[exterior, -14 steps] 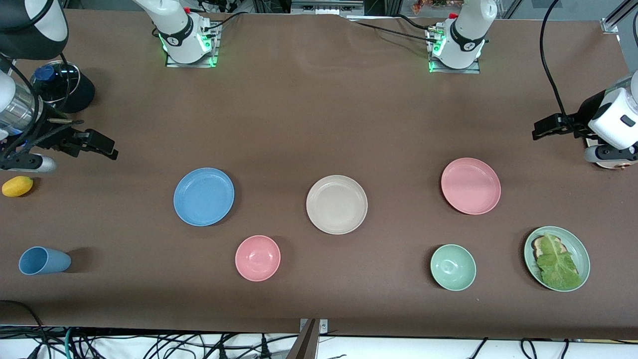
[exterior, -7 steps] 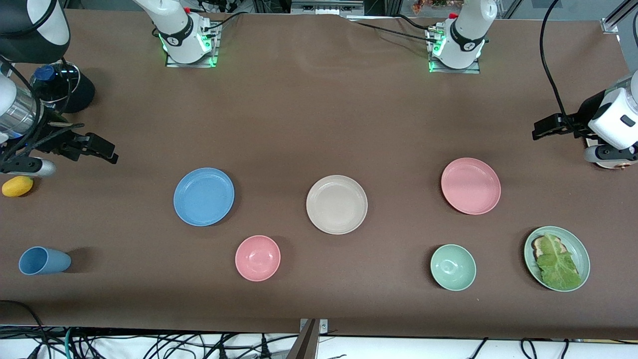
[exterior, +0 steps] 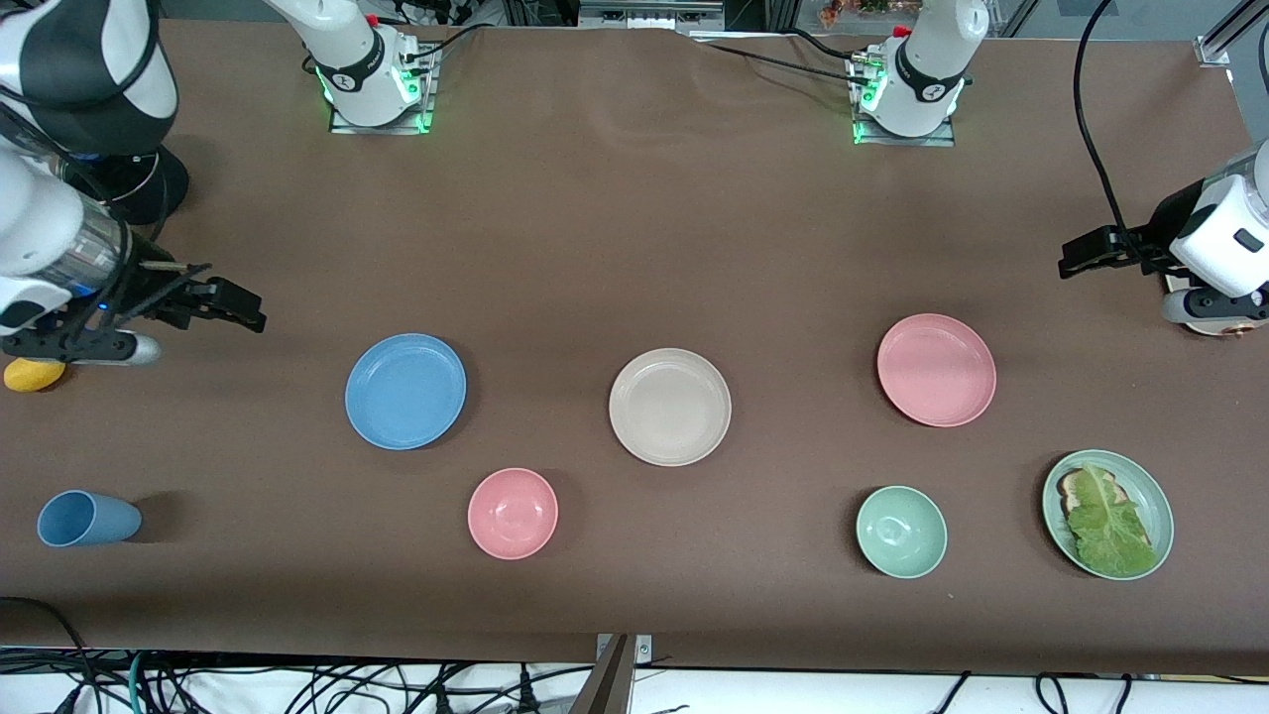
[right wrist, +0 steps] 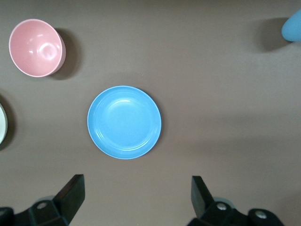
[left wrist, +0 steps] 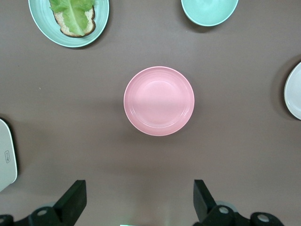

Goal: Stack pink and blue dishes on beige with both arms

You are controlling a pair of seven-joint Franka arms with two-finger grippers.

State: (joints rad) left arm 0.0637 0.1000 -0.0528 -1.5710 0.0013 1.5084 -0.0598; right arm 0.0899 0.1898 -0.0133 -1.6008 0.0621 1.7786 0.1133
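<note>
Both pincers are hanging with fingers apart, empty: the right pincer over bare surface beside the blue plate, the left pincer likewise beside the pink plate. The plates are lying flat, round, without a long axis, at nine and three o'clock of the beige plate. Shallow rims could slip from the fingers.

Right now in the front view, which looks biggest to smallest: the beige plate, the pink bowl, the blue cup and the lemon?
1. beige plate
2. blue cup and pink bowl: too alike to rank
3. lemon, partly hidden under the right arm
</note>
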